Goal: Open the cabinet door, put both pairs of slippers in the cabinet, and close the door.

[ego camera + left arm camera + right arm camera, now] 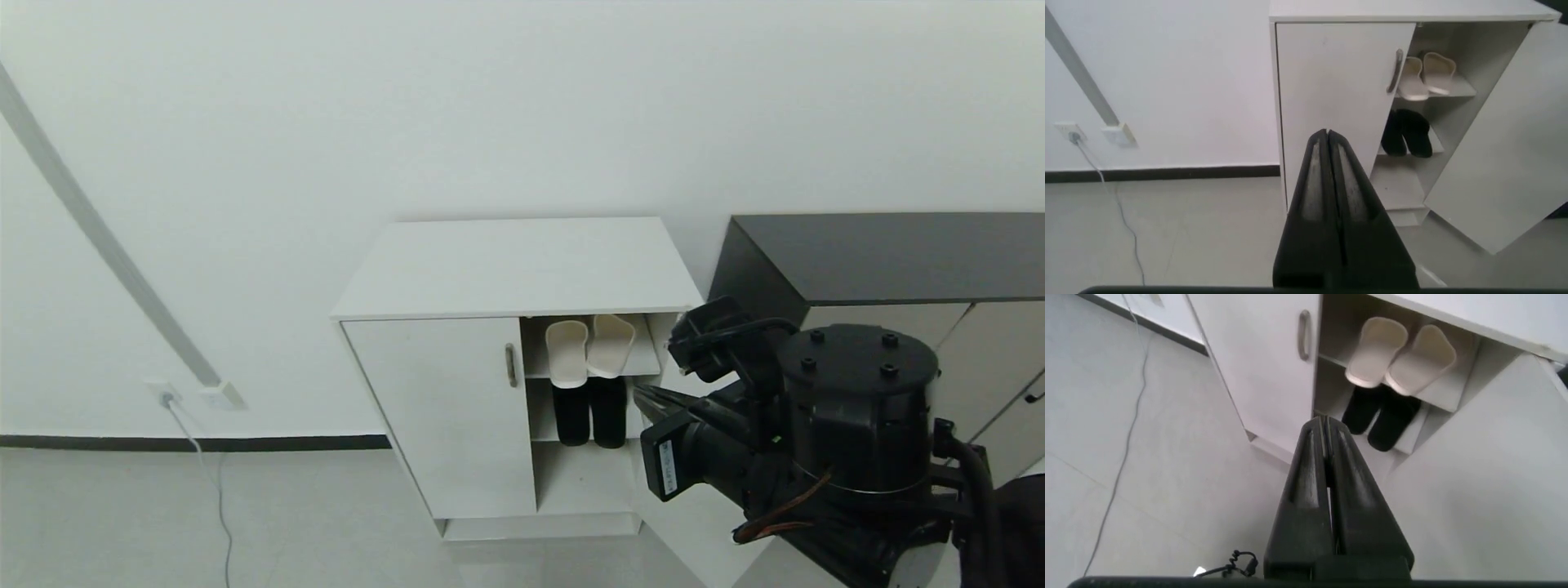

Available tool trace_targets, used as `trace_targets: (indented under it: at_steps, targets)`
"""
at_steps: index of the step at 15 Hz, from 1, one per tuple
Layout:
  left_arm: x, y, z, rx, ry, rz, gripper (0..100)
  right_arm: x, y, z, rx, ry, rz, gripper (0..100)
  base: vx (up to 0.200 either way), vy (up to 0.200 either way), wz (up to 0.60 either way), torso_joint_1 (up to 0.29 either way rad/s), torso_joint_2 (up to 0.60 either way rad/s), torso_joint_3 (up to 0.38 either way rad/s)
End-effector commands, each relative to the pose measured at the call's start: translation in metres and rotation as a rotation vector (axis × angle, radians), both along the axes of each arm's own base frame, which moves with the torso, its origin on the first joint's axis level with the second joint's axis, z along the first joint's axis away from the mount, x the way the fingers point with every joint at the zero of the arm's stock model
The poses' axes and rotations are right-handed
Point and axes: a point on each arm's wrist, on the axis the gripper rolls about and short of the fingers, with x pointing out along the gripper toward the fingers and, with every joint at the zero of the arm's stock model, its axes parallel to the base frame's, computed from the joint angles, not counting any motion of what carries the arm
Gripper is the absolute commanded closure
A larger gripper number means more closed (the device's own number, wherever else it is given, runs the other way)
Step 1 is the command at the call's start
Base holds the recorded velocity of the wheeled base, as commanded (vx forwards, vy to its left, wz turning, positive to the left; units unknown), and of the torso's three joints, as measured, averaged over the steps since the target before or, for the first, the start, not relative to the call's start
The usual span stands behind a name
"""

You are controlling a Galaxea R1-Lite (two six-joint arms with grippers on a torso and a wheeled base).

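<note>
Cabinet point(514, 265) boxy matte white, rounded cream slippers point(588, 351), black slippers point(589, 412)

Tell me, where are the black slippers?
In the head view, the black slippers sit inside the white cabinet, on its middle shelf at right, below the white slippers, beside the closed left door.

A plain white wall point(522, 106) closes the back of the room, evenly lit. A pale grey trunking strip point(106, 245) runs slantwise down it to a small white box point(222, 396), with a wall socket point(163, 392) just beside. A thin cable point(222, 506) hangs from the socket to the light grey floor point(310, 531). A black skirting band point(196, 443) lines the wall's foot. At the right stands a dark-topped sideboard point(882, 253) with pale doors
</note>
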Motion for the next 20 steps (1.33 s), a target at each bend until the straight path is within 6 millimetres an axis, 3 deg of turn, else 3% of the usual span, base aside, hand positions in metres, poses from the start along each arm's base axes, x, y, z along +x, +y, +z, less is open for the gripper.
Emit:
trace_targets:
  at_steps: [1,5,11,17,20]
  targets:
    - [0.0,0.0,0.0,0.0,0.0,0.0,100,0.0,0.0,0.0,-0.001,0.0,-0.001,100,0.0,0.0,-0.6,0.002,-0.01,0.007]
    - [0.0,0.0,0.0,0.0,0.0,0.0,100,0.003,-0.001,0.0,0.003,-0.001,-0.012,100,0.0,0.0,-0.6,0.006,0.0,0.004]
    - [0.0,0.0,0.0,0.0,0.0,-0.001,100,0.01,-0.004,-0.003,-0.003,0.004,-0.037,100,0.0,0.0,0.0,0.0,0.0,0.0]
    - [0.0,0.0,0.0,-0.002,0.0,-0.001,100,0.015,-0.007,-0.003,-0.017,-0.002,-0.057,100,-0.167,0.0,0.0,0.005,0.0,0.001]
    - [0.0,0.0,0.0,0.001,0.0,-0.004,100,0.041,-0.023,0.003,-0.027,-0.032,-0.146,100,0.0,0.0,0.0,0.0,0.0,0.0]
